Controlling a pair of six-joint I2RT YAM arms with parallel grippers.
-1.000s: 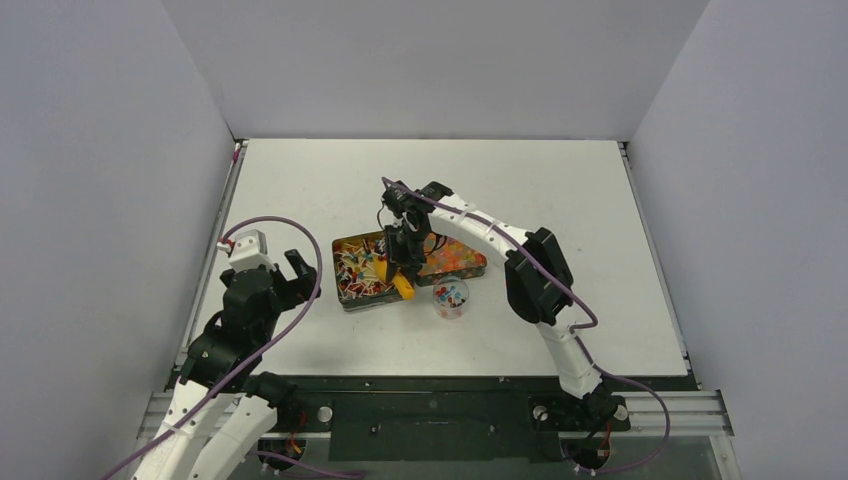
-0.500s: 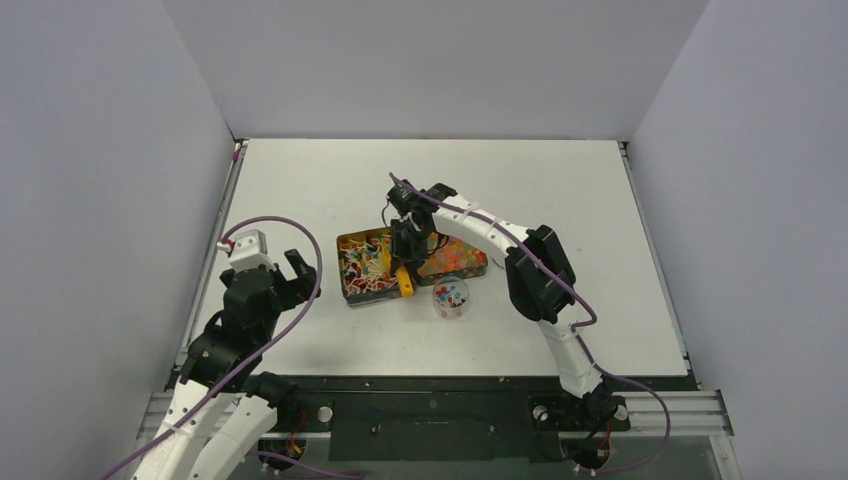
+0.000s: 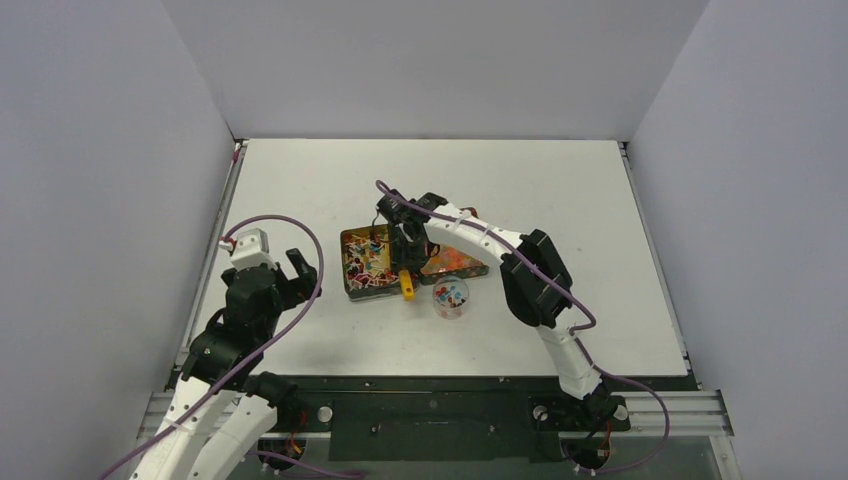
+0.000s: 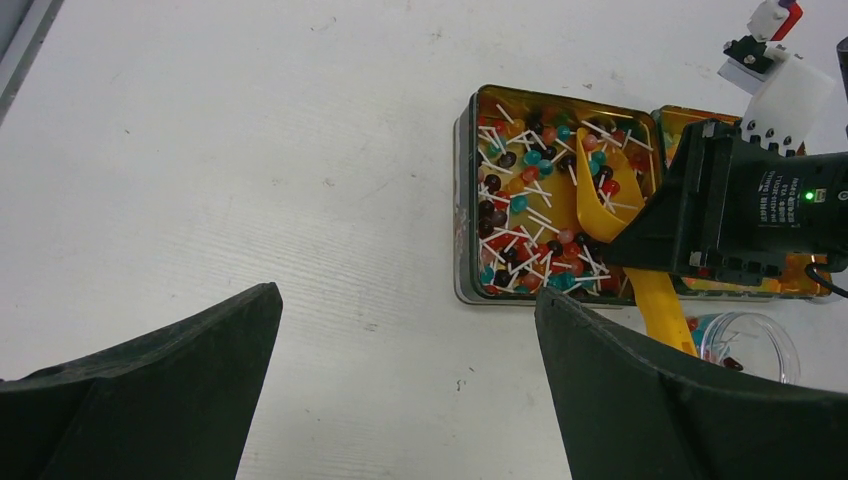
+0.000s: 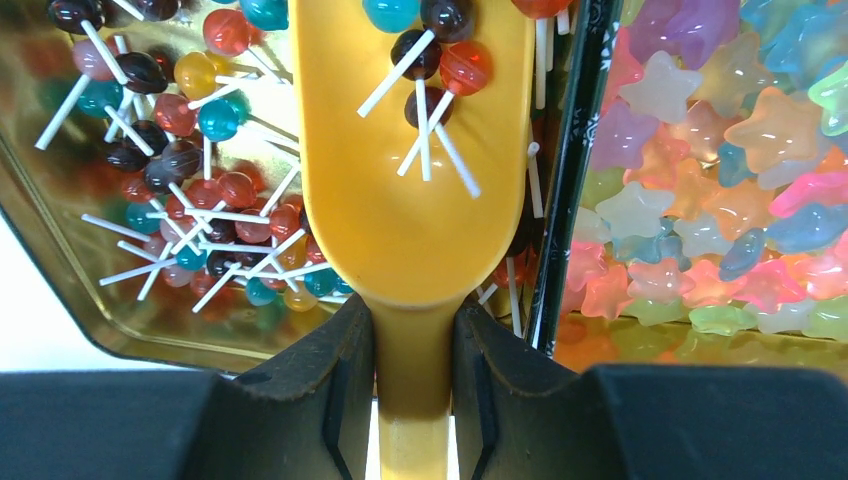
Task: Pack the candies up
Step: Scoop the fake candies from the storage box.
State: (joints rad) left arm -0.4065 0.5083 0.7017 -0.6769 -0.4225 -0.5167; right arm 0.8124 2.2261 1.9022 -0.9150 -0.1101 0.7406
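1. The right fingers [image 5: 320, 380] are clamping the narrow handle of the orange scoop [image 5: 415, 200] from both sides, just behind the bowl. Gripping there is probably giving firm control of the bowl's tilt.
2. The scoop's bowl is lying in the left tin [image 4: 462, 200], among the small lollipop candies [image 4: 520, 200]. A few candies are sitting in the bowl, so a load appears to be gathering.
3. The star-shaped jellies [image 5: 700, 150] are lying in the right tin. The tins' side walls are keeping the two kinds apart.
4. The clear cup [image 3: 451, 298] is standing on the desk [image 4: 250, 150] just beside the tins' near edge and is already holding a few pieces. Its closeness is likely making the carry from the tins short.
5. The left fingers [image 4: 170, 390] are gaping wide with nothing between them. They are hanging over bare desk well apart from the tins, seemingly out of the scoop's way.
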